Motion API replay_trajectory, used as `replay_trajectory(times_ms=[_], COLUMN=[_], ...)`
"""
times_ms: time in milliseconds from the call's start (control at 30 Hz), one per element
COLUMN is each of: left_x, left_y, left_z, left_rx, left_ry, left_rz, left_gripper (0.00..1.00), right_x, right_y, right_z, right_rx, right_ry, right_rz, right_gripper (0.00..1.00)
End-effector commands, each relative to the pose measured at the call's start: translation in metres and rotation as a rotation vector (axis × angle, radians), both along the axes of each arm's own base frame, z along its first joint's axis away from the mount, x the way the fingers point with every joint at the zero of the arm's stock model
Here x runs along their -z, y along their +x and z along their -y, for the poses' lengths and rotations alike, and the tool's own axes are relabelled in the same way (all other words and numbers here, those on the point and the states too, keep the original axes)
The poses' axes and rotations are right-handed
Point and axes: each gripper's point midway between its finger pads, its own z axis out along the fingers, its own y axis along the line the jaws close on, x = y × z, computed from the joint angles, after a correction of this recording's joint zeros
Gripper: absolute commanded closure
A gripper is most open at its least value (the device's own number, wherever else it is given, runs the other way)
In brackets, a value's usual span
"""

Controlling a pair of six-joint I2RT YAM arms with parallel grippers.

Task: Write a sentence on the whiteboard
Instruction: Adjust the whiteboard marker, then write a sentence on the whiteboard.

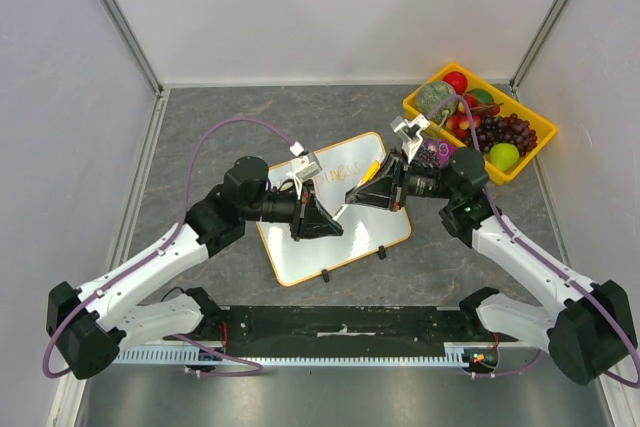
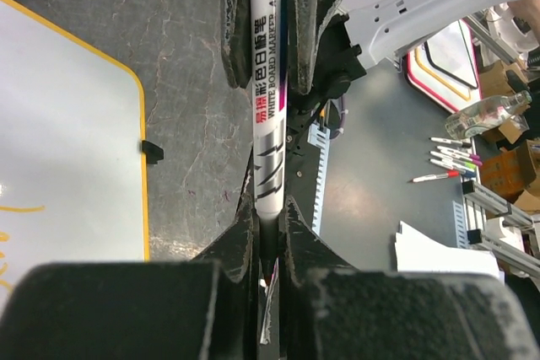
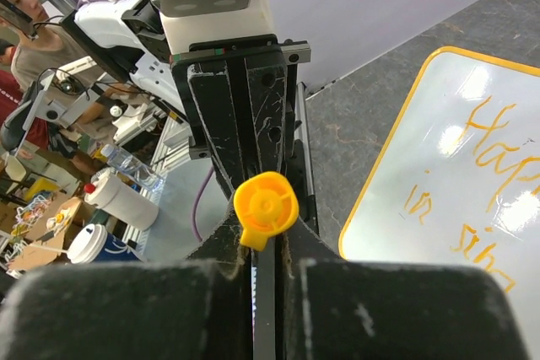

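Left pincer: clamped on the writing-tip end of the white-barrelled whiteboard marker. Right pincer: closed on the marker's white barrel, with the round orange-yellow plastic cap sticking out beyond. The 2 pincers are held nose to nose in line, well above the board. The right fingers are seen flanking the marker's far end in the left wrist view. Whether the cap is fully seated cannot be told.

The flat white rectangular whiteboard, with its orange-yellow rim, is laid askew mid-way across the grey stone-pattern surface, directly under both pincers. Its 2 black clips are on the near edge.

The thin orange handwritten sentence is seen on the board. "Happ…", "in" and "sim…" are readable in the right wrist view, and the rest is cut off by the frame edge or too faint from above.

Progress, as judged: writing looks unfinished, though 2 lines are down and the marker tip is off the board. Remaining work is likely finishing the last word and setting the marker down. The last word looks incomplete.
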Motion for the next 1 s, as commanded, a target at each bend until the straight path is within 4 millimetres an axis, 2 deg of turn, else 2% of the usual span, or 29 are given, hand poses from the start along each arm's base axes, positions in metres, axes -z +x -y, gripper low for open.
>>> replay_trajectory(times_ms=[0, 33, 67, 100, 167, 267, 333, 433, 467, 600, 667, 767, 967], left_x=[-0.012, -0.011, -0.008, -0.005, 0.001, 0.019, 0.036, 0.049, 0.054, 0.052, 0.060, 0.075, 0.109], left_y=[0.008, 0.010, 0.014, 0.016, 0.024, 0.046, 0.059, 0.075, 0.076, 0.072, 0.068, 0.067, 0.086], left_z=[0.003, 0.002, 0.001, 0.000, -0.005, -0.025, -0.048, -0.089, -0.103, -0.154, -0.171, -0.180, -0.172], left_rx=[-0.017, -0.034, -0.059, -0.079, -0.153, -0.349, -0.517, -0.780, -0.847, -1.076, -1.144, -1.178, -1.114], left_ry=[-0.027, -0.021, -0.011, -0.004, 0.014, 0.081, 0.154, 0.214, 0.228, 0.201, 0.215, 0.246, 0.230], left_rz=[0.065, 0.065, 0.061, 0.054, 0.048, 0.030, -0.011, -0.046, -0.064, -0.084, -0.109, -0.149, -0.218], left_gripper=[0.89, 0.61, 0.42, 0.34, 0.27, 0.24, 0.23, 0.19, 0.18, 0.07, 0.03, 0.00, 0.00], right_x=[-0.002, 0.000, 0.003, 0.008, 0.018, 0.027, 0.032, 0.043, 0.044, 0.053, 0.056, 0.058, 0.058], right_y=[-0.007, -0.004, -0.002, 0.003, 0.011, 0.030, 0.042, 0.054, 0.057, 0.063, 0.064, 0.066, 0.069], right_z=[-0.002, -0.002, -0.001, -0.001, 0.002, 0.010, 0.020, 0.032, 0.035, 0.047, 0.049, 0.051, 0.054], right_rx=[-0.035, -0.020, -0.002, 0.024, 0.079, 0.219, 0.320, 0.424, 0.454, 0.526, 0.538, 0.555, 0.566], right_ry=[-0.020, -0.031, -0.047, -0.072, -0.125, -0.181, -0.221, -0.281, -0.290, -0.327, -0.335, -0.339, -0.345], right_rz=[0.032, 0.041, 0.041, 0.042, 0.045, 0.057, 0.071, 0.078, 0.085, 0.080, 0.074, 0.077, 0.087], right_gripper=[1.00, 1.00, 1.00, 1.00, 1.00, 1.00, 1.00, 1.00, 1.00, 1.00, 1.00, 1.00, 1.00])
